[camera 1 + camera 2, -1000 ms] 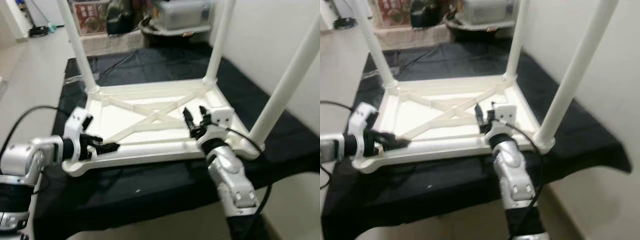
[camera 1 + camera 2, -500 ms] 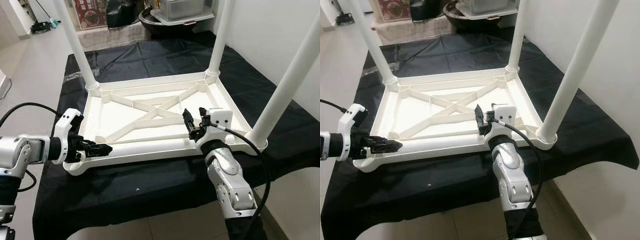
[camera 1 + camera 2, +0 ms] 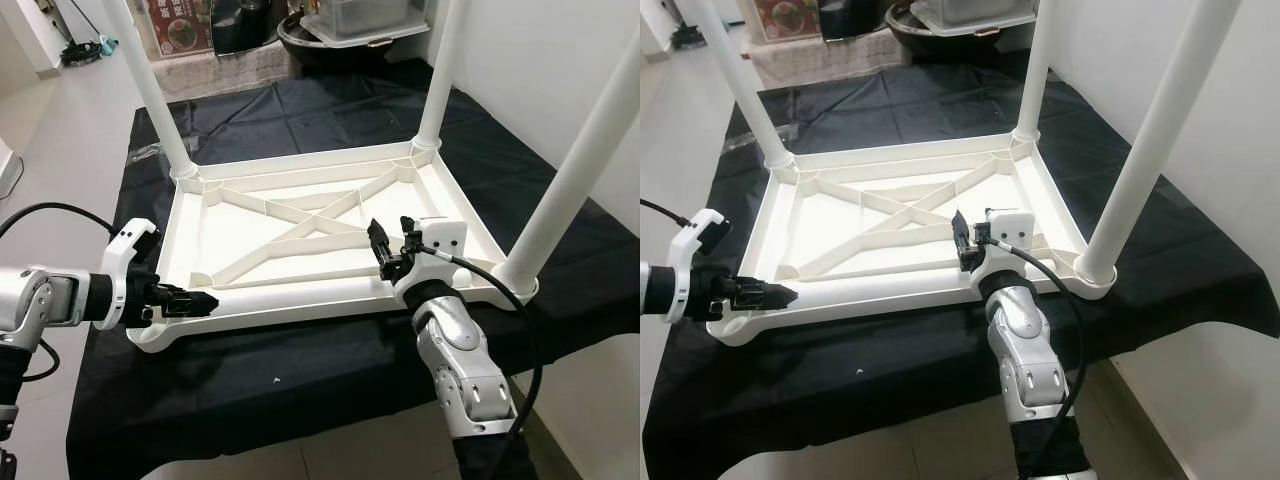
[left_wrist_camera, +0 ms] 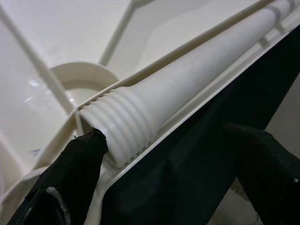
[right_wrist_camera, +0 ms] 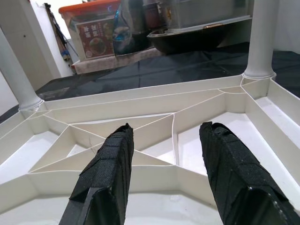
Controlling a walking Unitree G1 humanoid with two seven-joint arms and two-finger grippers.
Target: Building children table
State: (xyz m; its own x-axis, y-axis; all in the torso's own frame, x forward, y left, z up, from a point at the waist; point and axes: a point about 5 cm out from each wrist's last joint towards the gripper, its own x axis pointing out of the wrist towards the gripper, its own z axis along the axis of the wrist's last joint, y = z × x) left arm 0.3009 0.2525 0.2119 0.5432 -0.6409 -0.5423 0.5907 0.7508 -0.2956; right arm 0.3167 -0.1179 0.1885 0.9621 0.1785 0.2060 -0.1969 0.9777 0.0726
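Children's table top [image 3: 310, 235] lies upside down on the black-draped surface [image 3: 300, 380], ribbed underside up, near the surface's front edge. Three white legs stand screwed into corner sockets: far-left leg [image 3: 155, 95], far-right leg [image 3: 440, 70], near-right leg [image 3: 585, 155]. Inverting it puts the sockets within reach from above.

The fourth leg [image 4: 187, 89] lies loose along the top's front rim, threaded end toward the near-left corner, probably parked there until fitting. Left claw [image 3: 190, 300] sits at that corner, fingers spread, one pad [image 4: 84, 154] above the thread, the other outside the rim; not gripping. Judged: lining up to take the leg's threaded end.

Right claw [image 3: 392, 247] hovers over the front rim right of centre, fingers spread, holding nothing; seemingly standing by.

Head views give the overall layout, but the loose leg blends into the rim there. The left wrist view makes the threads and the empty socket [image 4: 79, 79] plain. The right wrist view shows the cross ribs [image 5: 173, 126] between its spread fingers.
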